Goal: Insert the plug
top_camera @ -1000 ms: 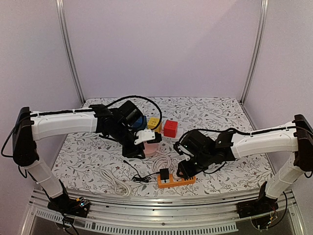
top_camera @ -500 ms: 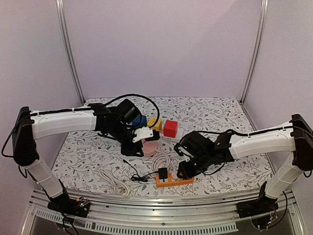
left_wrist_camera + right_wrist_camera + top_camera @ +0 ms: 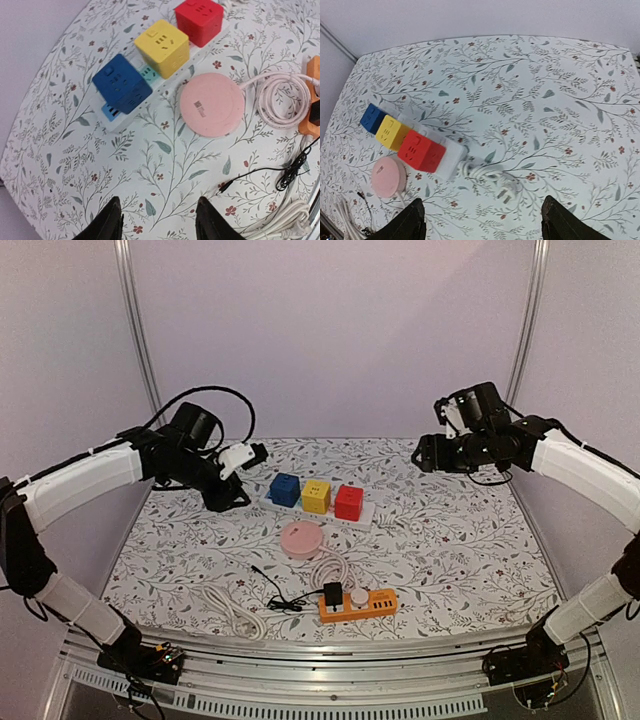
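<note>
1. Both arms have been lifted away from the orange plastic power strip (image 3: 375,607). A second ago they were crowded low over it. Now the left tool (image 3: 243,454) is held high, far behind and to the left of the strip, and the right tool (image 3: 428,452) far behind and to its right.
2. The small black plug (image 3: 333,594) is seen standing on the left end of the strip, with its thin black cord (image 3: 282,603) trailing left across the floral-patterned surface (image 3: 450,540). The plug is judged to be seated, though how deeply cannot be told from above.
3. The right tool's jaws have been spread wide, and nothing is held between them; only the surface is seen beneath.
4. The left tool's jaws are parted moderately and are likewise empty.
5. The pink round disc (image 3: 302,537), just behind the strip, has been uncovered and lies flat.
6. The insertion is therefore judged complete, with the retreat of the 2 arms as the closing step.
</note>
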Robot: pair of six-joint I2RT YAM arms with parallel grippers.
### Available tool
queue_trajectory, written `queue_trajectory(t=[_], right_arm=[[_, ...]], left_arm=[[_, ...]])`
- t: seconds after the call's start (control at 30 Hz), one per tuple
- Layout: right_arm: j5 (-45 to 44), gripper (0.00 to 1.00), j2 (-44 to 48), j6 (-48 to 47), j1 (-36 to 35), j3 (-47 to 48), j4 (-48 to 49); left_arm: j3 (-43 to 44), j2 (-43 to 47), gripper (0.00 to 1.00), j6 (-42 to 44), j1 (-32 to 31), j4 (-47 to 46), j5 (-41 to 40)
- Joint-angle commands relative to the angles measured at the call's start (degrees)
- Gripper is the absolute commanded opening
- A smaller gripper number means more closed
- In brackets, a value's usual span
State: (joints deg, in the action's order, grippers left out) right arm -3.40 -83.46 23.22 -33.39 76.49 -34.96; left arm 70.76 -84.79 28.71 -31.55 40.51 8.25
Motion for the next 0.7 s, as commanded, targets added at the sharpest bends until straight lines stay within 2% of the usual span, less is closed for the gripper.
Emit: queue_trajectory(t=[0.0,0.13,0.2,0.23,0.3,0.37,0.5,0.67], right_arm=[[-5.65,0.83,6.44,-3.61,16.14,-7.57,5.05],[-4.91,0.87,12.88,-1.58,30.25,-17.56,14.30],[-8.45,0.90,15.60,-1.29,34.45,-22.06,18.30],[-11.75,0.92,17.12,-0.82,35.40,-24.09,19.89],[-17.99,0.97,18.74,-0.41,35.58,-27.66,22.36],[-18.98,0.99,19.76,-1.47,35.59,-30.33,23.69],[-18.22,0.99,19.93,-1.56,35.58,-33.70,25.38],[-17.09,0.99,20.40,-1.45,35.56,-38.39,32.52]], left_arm=[[-6.45,5.34,0.53,-4.98,12.90,-6.71,-1.97],[-13.29,8.03,0.81,-14.01,27.03,-17.58,-2.03],[-17.67,9.49,0.96,-18.93,34.15,-24.06,-0.96],[-19.94,10.02,0.99,-21.18,37.76,-27.27,0.78],[-24.32,10.62,0.99,-23.61,43.02,-32.54,4.17],[-26.73,10.51,1.00,-24.83,45.43,-35.55,4.52],[-27.84,9.18,0.99,-26.59,46.05,-35.90,4.52],[-27.61,7.29,1.00,-27.16,46.13,-35.40,5.09]])
